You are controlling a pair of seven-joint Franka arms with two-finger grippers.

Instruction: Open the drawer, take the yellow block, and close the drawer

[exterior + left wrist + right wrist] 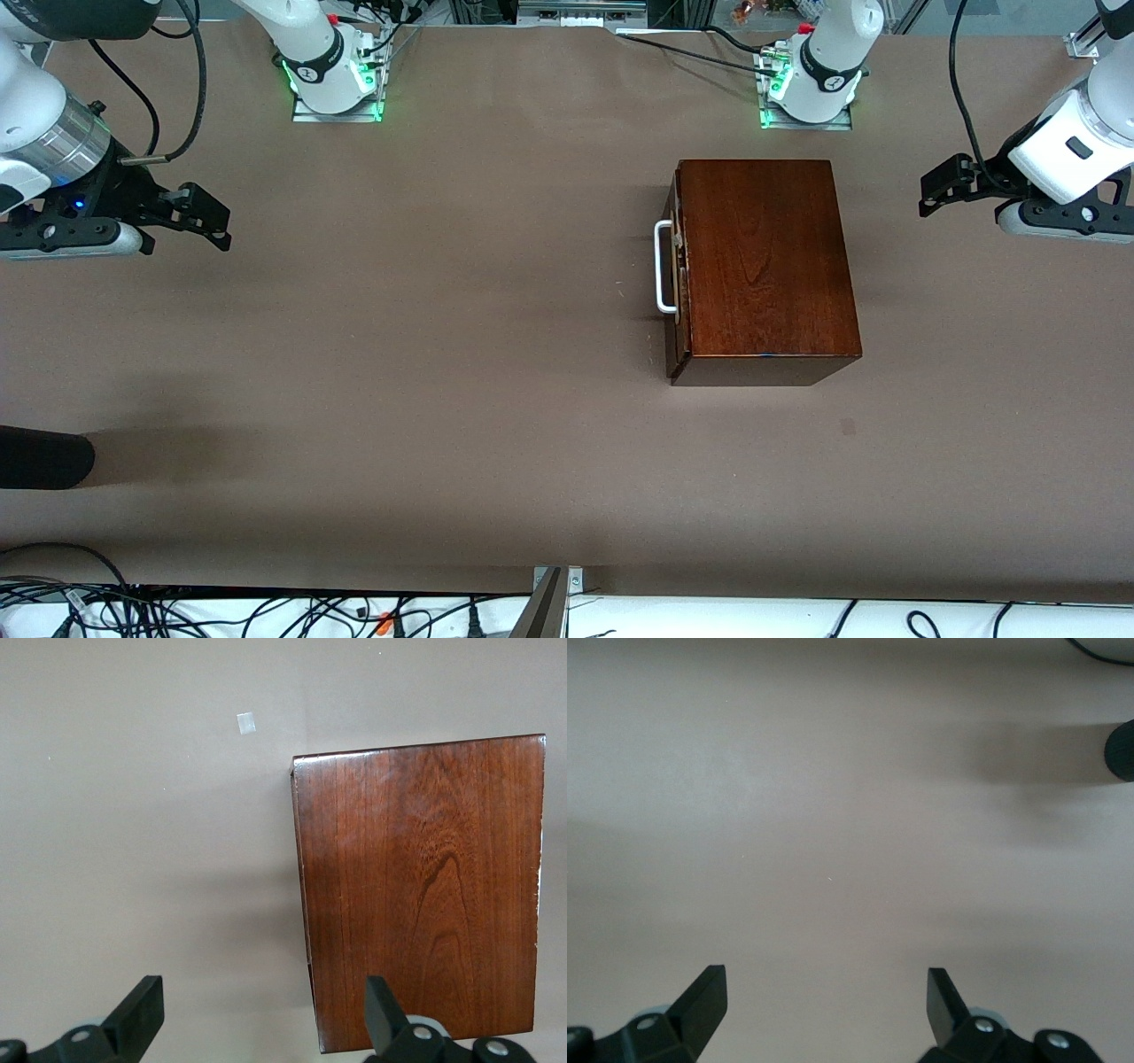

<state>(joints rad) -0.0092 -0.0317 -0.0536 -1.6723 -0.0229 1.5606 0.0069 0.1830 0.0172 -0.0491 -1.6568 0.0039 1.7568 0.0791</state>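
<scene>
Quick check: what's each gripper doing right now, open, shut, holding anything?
Left gripper: open, empty, over the table at the box's edge.
Right gripper: open, empty, over bare table at the right arm's end.

A wide counter (425, 354) covered in plain matte brown-grey sheeting fills the scene under even overhead light that casts soft, blurred shadows. Green indicator lights (378, 106) glow on metal mounting plates (337, 113) along the counter's edge farthest from the front camera, where black cables (682, 55) trail across the covering. Along the edge nearest the front camera, a tangle of black cords (177, 613) lies on a white surface (797, 618) beside a metal bracket (554, 598).
</scene>
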